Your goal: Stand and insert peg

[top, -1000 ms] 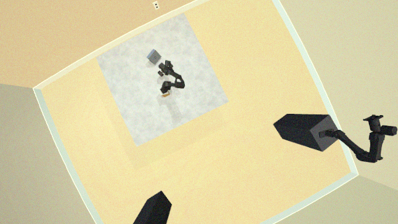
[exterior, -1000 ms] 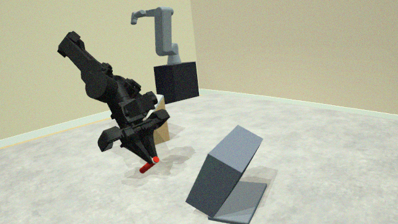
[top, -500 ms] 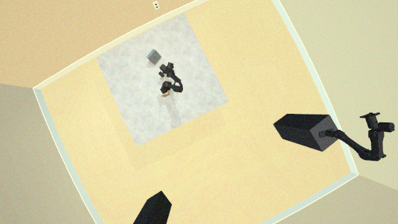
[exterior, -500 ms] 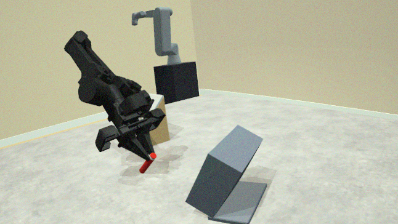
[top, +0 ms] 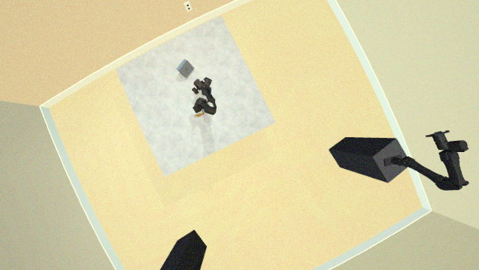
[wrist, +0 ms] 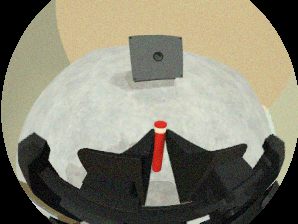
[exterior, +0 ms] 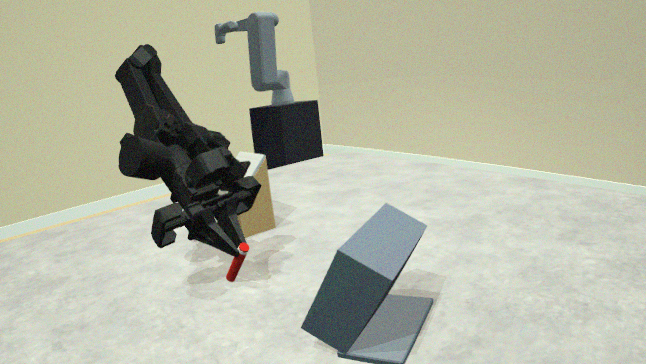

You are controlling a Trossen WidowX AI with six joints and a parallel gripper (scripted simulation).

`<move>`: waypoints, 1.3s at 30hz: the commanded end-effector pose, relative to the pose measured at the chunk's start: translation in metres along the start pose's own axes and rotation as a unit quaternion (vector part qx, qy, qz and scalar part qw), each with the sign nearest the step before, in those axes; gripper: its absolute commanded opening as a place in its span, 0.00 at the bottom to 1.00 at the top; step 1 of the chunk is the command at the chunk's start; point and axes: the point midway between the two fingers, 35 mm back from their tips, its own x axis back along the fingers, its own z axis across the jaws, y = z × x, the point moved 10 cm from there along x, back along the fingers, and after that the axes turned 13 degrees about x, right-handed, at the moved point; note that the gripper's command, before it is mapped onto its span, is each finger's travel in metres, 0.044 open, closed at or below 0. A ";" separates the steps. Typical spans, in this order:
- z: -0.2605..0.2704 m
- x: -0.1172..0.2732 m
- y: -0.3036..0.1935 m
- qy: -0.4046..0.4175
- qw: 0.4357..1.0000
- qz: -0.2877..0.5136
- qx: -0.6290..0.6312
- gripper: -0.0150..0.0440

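Observation:
A red peg (exterior: 235,266) (wrist: 158,149) is held near its top end, where a thin white band shows. It stands almost upright, leaning a little, with its plain lower end at or just above the grey table (exterior: 500,250). My gripper (exterior: 239,250) (wrist: 159,132) is shut on the peg. The grey sloped panel (exterior: 370,265) (wrist: 143,63) (top: 185,68) stands to the right of the peg in the exterior view. Its hole (wrist: 158,56) shows only in the wrist view, straight ahead of the gripper. In the top view the arm (top: 205,100) hides the peg.
A tan block (exterior: 260,205) stands right behind the arm. A dark box (exterior: 286,131) (top: 367,157) carrying a second arm stands far off on the floor. Another dark box (top: 185,252) is at the bottom edge. The panel rests on a flat base plate (exterior: 400,325).

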 end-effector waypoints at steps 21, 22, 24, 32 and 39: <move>0.007 0.011 -0.029 -0.023 0.995 -0.101 0.005 0.34; 0.008 0.012 -0.030 -0.024 0.994 -0.105 0.005 0.34; 0.008 0.012 -0.032 -0.026 0.993 -0.113 0.005 0.34; 0.011 0.014 -0.043 -0.033 0.989 -0.147 0.005 0.34; 0.013 0.015 -0.052 -0.039 0.984 -0.176 0.005 0.34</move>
